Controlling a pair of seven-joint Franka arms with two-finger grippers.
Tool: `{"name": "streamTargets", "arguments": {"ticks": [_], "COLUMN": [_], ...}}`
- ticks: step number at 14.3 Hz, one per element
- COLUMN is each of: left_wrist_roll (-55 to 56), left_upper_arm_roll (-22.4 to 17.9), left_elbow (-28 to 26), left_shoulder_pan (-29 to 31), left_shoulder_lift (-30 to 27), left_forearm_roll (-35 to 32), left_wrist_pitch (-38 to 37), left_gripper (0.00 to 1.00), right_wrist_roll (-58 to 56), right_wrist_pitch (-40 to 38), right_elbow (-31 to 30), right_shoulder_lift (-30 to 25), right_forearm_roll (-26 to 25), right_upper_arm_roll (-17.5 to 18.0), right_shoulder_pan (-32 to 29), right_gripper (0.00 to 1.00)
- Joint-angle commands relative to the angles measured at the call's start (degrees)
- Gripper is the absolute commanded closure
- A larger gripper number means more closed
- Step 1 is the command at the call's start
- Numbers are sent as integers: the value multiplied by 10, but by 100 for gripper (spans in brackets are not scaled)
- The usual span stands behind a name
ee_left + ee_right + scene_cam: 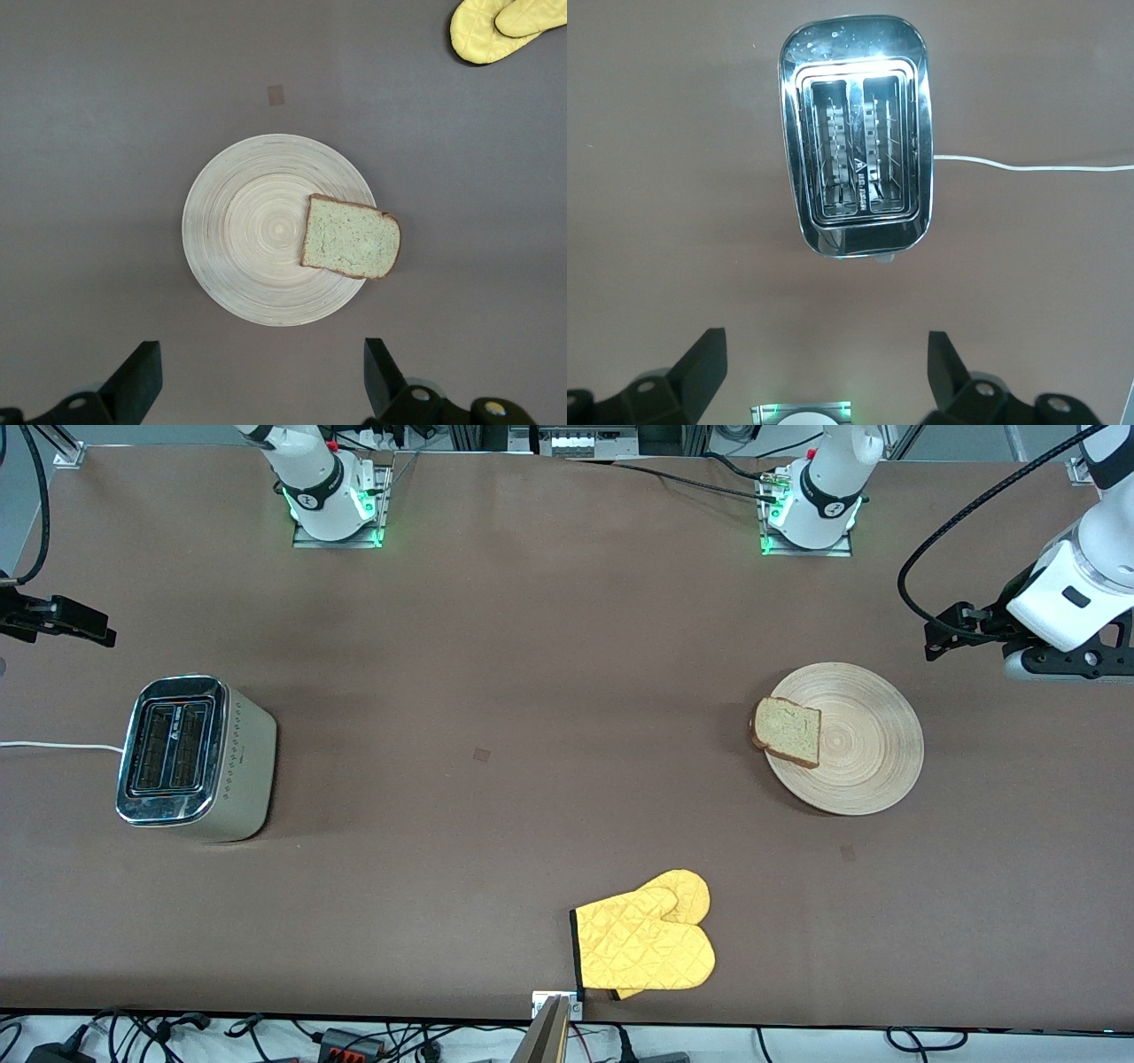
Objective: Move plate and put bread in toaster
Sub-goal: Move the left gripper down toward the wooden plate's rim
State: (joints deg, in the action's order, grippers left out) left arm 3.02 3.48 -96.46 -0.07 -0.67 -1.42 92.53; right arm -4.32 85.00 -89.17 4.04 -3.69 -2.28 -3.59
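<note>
nearest the camera lay the yellow oven mitt (645, 945). we saw the toaster (193, 758) at the right arm's end of the table, slots empty, and the plate (864, 757) at the left arm's end, with the bread (788, 731) on its rim. the left gripper (257, 376) hung spread over the table beside the plate, the right gripper (824, 372) spread near the toaster. we judged nothing begun; next, the plate's rim needed gripping.

Left tool (257, 381) open, held high, right tool (824, 376) open, held high
</note>
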Motion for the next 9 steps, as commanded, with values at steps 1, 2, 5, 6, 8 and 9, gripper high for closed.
{"name": "streamTargets", "arguments": {"ticks": [1, 2, 5, 6, 8, 9], "left_wrist_roll": [-6, -6, -6, -5, -6, -4], "left_upper_arm_roll": [-1, -1, -1, -1, -1, -1], "left_elbow": [6, 6, 6, 6, 6, 6], "left_shoulder_pan": [-3, -3, -3, -3, -3, -3], "left_shoulder_lift": [-6, -6, -6, -6, -4, 0], "left_forearm_roll": [-3, -3, -3, -3, -3, -3], "left_wrist_pitch": [-10, -10, -10, -10, -11, -11], "left_gripper": [0, 0, 0, 0, 0, 0], "right_wrist_roll": [7, 7, 7, 7, 7, 7], "right_wrist_pitch": [-5, -6, -7, -7, -7, -7], "right_elbow": [9, 9, 9, 9, 9, 9], "right_shoulder_lift": [4, 4, 4, 4, 4, 3], "right_forearm_roll": [-1, -1, -1, -1, -1, -1], "right_upper_arm_roll": [2, 2, 2, 2, 2, 2], "right_shoulder_pan": [-3, -4, -4, -3, -3, -3], "right_gripper": [0, 0, 0, 0, 0, 0]}}
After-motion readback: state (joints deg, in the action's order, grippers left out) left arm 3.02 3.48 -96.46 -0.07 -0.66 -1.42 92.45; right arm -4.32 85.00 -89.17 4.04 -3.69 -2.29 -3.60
